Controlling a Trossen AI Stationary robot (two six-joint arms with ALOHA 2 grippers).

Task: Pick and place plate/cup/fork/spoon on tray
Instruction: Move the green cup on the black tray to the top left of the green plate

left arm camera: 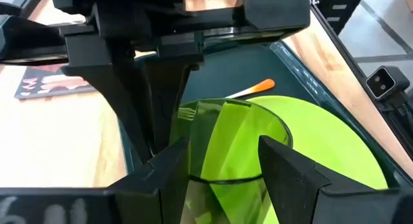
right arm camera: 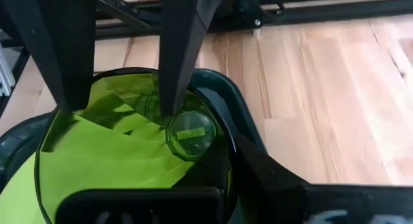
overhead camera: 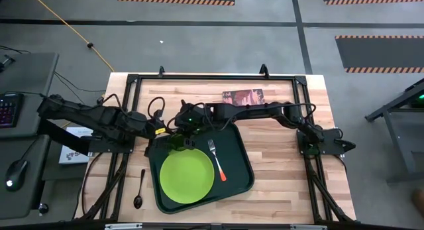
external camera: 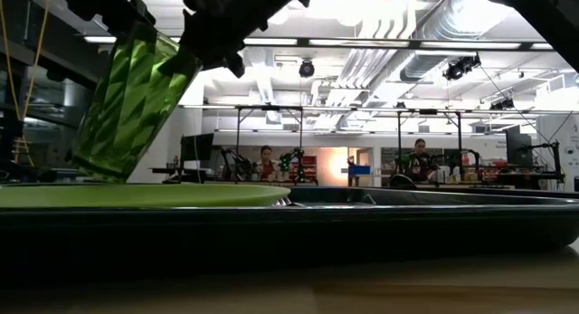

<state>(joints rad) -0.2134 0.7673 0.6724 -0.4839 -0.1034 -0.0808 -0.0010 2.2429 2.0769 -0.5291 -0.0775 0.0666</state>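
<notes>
The dark-green cup [overhead camera: 177, 144] hangs tilted above the lime-green plate [overhead camera: 187, 178], which lies in the dark-green tray [overhead camera: 237, 182] beside the orange-handled fork [overhead camera: 217, 161]. My right gripper [overhead camera: 187, 126] reaches in from the table's right and is shut on the cup's rim. My left gripper [overhead camera: 163, 132] comes in from the left. It is open, with its fingers [left arm camera: 171, 162] standing on either side of the cup [left arm camera: 226, 140] near its mouth. The spoon [overhead camera: 139, 189] lies on the table left of the tray. My right gripper holds the cup by its rim [right arm camera: 227, 161], with one finger [right arm camera: 264, 172] outside the wall; the other is hidden behind the wall. It comes from above, slanting. The cup hangs tilted, its base [external camera: 95, 169] toward the table's left, clear of the plate [external camera: 136, 196]. My left gripper: I cannot tell whether its fingers touch the cup.
A reddish picture book [overhead camera: 242, 95] lies on the wood at the far side, behind the tray. Black frame rails run along the table's left, right and far edges. Bare wood lies to the right of the tray. People sit far back in the room.
</notes>
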